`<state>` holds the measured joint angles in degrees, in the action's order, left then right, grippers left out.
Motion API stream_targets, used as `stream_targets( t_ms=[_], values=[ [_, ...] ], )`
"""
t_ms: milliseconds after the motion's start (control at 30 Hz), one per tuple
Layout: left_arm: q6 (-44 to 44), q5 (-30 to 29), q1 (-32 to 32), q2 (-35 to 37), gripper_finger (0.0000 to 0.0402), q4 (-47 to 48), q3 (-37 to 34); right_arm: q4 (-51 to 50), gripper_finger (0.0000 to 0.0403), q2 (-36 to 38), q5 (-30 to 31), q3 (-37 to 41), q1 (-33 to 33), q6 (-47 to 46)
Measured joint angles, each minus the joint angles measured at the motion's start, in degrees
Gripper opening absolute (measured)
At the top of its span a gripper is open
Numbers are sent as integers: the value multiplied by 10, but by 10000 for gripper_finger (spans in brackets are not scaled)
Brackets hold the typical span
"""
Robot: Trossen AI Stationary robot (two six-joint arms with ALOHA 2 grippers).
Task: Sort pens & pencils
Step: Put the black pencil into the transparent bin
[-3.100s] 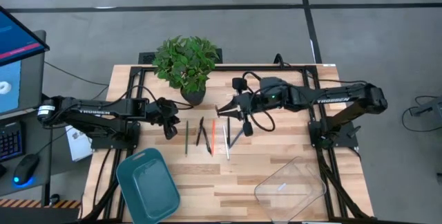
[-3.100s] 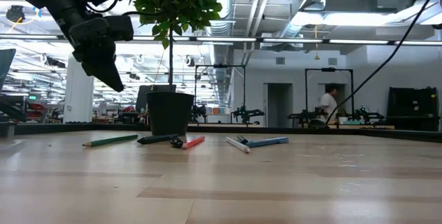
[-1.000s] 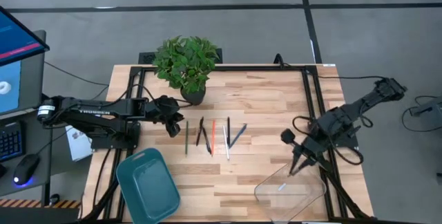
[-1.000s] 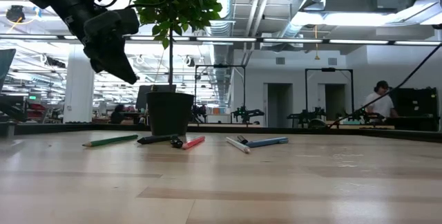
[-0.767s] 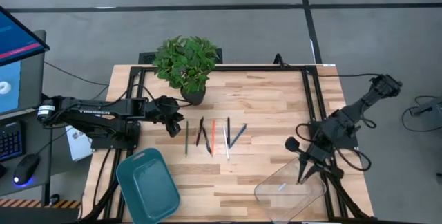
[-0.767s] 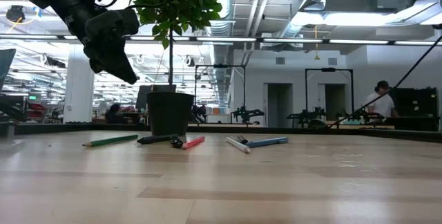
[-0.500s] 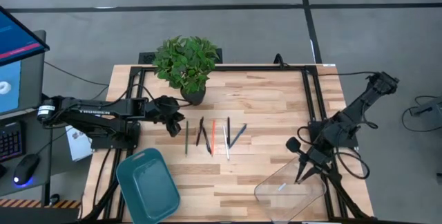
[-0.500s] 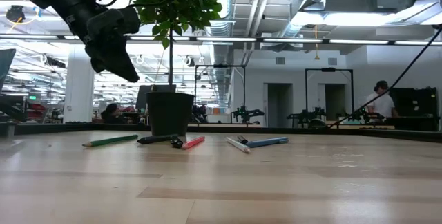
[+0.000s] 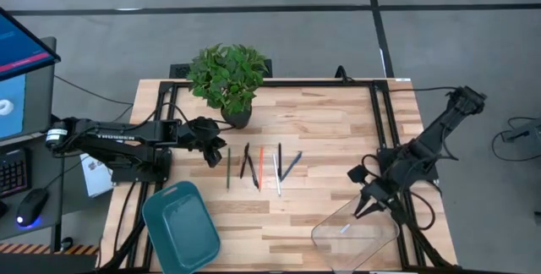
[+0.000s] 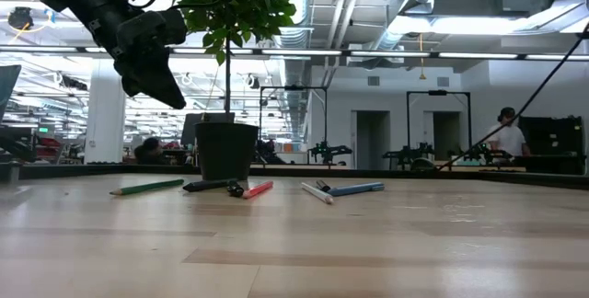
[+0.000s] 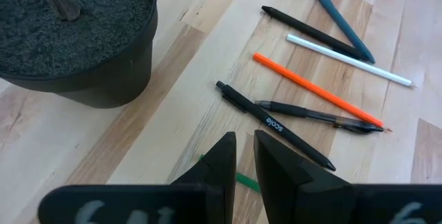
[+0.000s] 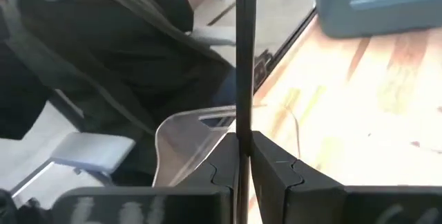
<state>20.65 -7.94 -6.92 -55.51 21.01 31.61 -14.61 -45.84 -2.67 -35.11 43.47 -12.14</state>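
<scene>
Several pens and pencils lie side by side on the wood table left of its middle: a green pencil (image 9: 227, 168), black pens (image 9: 248, 164), an orange one (image 9: 260, 166), a white one (image 9: 276, 177) and a blue one (image 9: 292, 166). My left gripper (image 9: 211, 154) hangs above the table just left of them, its fingers (image 11: 228, 158) nearly together with nothing between; the green pencil (image 11: 243, 180) shows under them. My right gripper (image 9: 368, 200) is shut on a dark pen (image 9: 361, 210) over the far rim of the clear container (image 9: 355, 233). My right gripper pinches the dark pen (image 12: 242, 79) between its two fingers, at one end of the pen (image 12: 242, 133). The fingers slant down toward the table's near edge. The pen sticks out beyond them, lifted clear above the clear container.
A potted plant (image 9: 228, 75) stands at the far edge behind the pens, its pot (image 11: 76, 37) close to my left gripper. A teal tray (image 9: 180, 227) lies at the near left. A person in dark clothing (image 12: 103, 37) is beyond the near edge by the container.
My right gripper, still shut on the dark pen, has swung a long way from over the pens to the table's near right above the clear container, come down and rolled, so the pen now points more toward the near left.
</scene>
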Motion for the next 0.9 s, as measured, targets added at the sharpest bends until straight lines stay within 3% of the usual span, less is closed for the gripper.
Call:
stream_targets(
  t_ms=[200, 433, 700, 900],
  values=[
    [0, 0, 0, 0, 43, -6, 0, -46, 56, 2, 0, 0, 26, -56],
    [0, 0, 0, 0, 43, -23, 0, -132, 56, 10, 56, 0, 49, -141],
    [0, -4, 0, 0, 43, -26, 0, -188, 56, 9, 58, 0, 67, -253],
    [1, -22, 0, 0, 43, -26, 0, -171, 56, 5, 60, 0, 80, -249]
  ],
)
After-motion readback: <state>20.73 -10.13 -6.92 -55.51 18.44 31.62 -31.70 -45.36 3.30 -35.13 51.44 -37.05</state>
